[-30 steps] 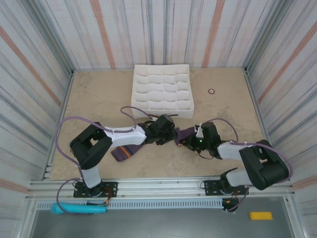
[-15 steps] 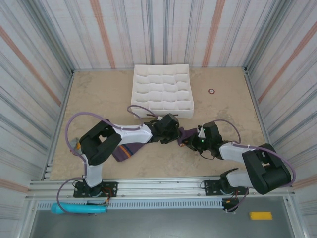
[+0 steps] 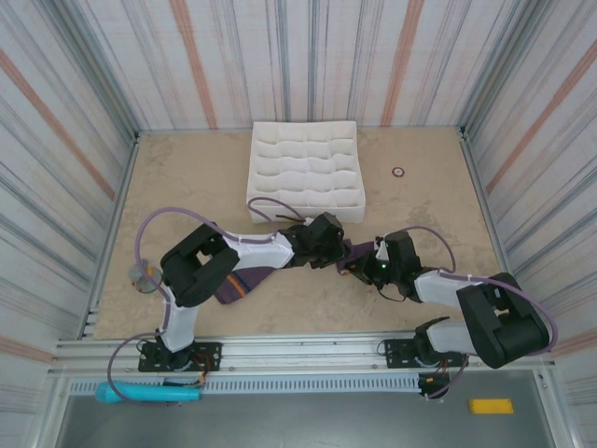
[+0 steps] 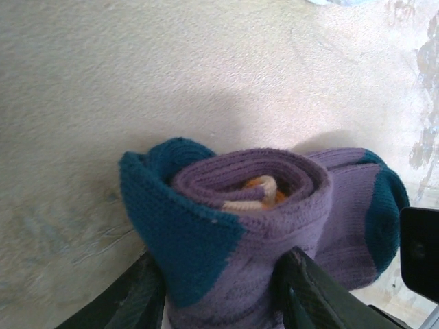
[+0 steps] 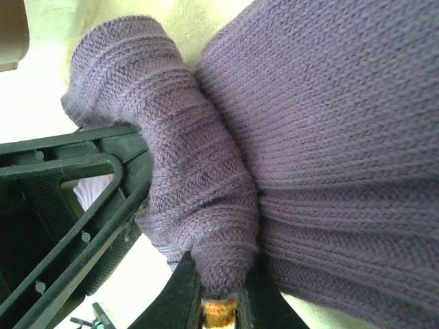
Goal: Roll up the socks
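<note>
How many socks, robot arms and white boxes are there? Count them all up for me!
Socks: 2, a rolled purple sock and a striped sock
Robot arms: 2, the left arm and the right arm
White divided tray: 1
Total: 5

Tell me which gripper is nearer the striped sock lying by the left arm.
Left. The left gripper is to the right of the striped sock; the right gripper sits farther right, beyond the rolled sock.
</note>
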Available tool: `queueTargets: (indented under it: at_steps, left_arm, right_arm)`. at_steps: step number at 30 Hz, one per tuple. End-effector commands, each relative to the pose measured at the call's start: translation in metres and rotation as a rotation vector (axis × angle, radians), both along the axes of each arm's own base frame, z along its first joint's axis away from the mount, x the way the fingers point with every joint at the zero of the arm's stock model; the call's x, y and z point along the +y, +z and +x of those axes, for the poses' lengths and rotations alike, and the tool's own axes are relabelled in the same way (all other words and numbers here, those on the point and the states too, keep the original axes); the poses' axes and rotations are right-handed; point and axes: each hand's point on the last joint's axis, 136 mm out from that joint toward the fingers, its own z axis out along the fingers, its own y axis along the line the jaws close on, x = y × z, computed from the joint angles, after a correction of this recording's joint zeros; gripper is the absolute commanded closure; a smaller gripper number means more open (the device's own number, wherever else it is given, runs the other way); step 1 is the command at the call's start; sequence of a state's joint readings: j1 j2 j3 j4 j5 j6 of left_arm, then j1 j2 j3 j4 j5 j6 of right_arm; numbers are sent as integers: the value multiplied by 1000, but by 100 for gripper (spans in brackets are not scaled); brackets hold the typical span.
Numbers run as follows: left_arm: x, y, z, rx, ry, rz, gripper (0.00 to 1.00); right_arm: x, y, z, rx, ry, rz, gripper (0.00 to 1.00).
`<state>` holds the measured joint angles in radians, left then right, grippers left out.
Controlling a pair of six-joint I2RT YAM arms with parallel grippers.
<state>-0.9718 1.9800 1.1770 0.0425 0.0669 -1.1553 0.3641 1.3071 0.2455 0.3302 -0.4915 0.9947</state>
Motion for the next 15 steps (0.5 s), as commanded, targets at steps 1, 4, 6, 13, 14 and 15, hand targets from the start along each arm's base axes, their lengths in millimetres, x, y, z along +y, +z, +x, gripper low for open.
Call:
queueTargets:
  at_steps: [1,4,6,13,14,15]
  left_arm:
    - [-3,-22,-9,49,-19,32,54]
    - [-5,-26,-10,60,-15,27,56]
    - [-4,-29,-9,70,-4,27,61]
    - [5,-22,-6,40,-20,68,82]
    - [9,-20,-5,41,-18,77,87]
    - [11,-18,-4,41,-19,74,92]
  right_arm:
    - [-55,-76,-77,361,-91,-258,100]
    - [-55,-75,-77,353,-93,-253,100]
    - [-55,-74,-77,347,-92,-251,100]
    - [-49,-60,-67,261,-57,-226,100]
    - [-47,-56,-65,241,-53,-218,95]
    - [-47,-53,-63,228,-52,-215,90]
